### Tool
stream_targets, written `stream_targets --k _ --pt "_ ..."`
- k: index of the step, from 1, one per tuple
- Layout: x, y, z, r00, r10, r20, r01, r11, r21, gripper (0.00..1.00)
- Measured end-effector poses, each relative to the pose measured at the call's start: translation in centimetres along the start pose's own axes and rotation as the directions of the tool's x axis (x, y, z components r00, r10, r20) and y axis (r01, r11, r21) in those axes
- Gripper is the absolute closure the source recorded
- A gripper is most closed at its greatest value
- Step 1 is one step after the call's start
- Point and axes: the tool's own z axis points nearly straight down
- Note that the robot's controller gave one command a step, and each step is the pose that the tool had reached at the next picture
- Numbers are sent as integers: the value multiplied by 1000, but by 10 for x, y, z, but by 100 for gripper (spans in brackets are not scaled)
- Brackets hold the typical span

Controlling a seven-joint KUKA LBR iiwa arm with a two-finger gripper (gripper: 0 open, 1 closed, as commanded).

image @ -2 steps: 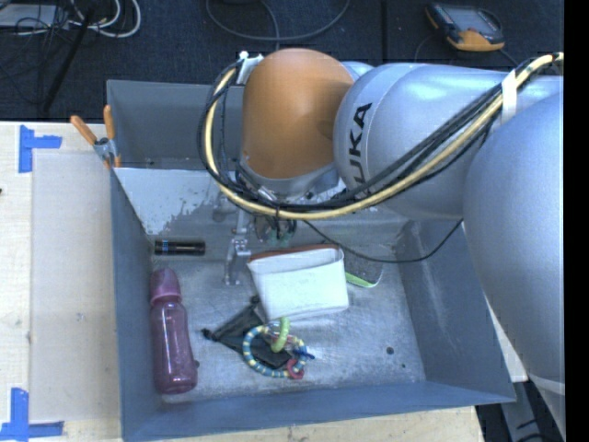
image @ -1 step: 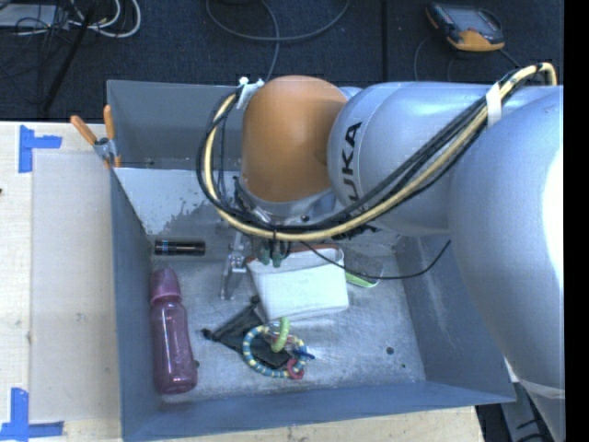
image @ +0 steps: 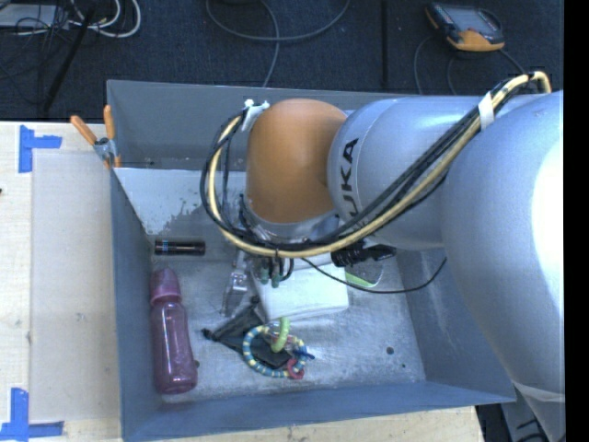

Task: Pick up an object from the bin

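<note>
My gripper (image: 250, 282) hangs under the arm's orange cover, low over the middle of the bin. Just below and to its right lies a white flat block (image: 308, 298), partly hidden by the arm. A black angular piece (image: 231, 326) lies directly in front of the gripper on the bin floor. Beside that piece sits a ring of coloured beads (image: 272, 350) with a green and a pink bit on it. I see nothing held in the gripper.
A pink translucent bottle (image: 170, 333) lies lengthwise along the left wall. A black marker-like stick (image: 179, 246) lies at the back left. The arm and its cables cover the bin's back and right side.
</note>
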Motion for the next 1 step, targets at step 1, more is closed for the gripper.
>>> stream_targets --k 1 --pt "18 24 4 999 46 9 -46 999 -3 0"
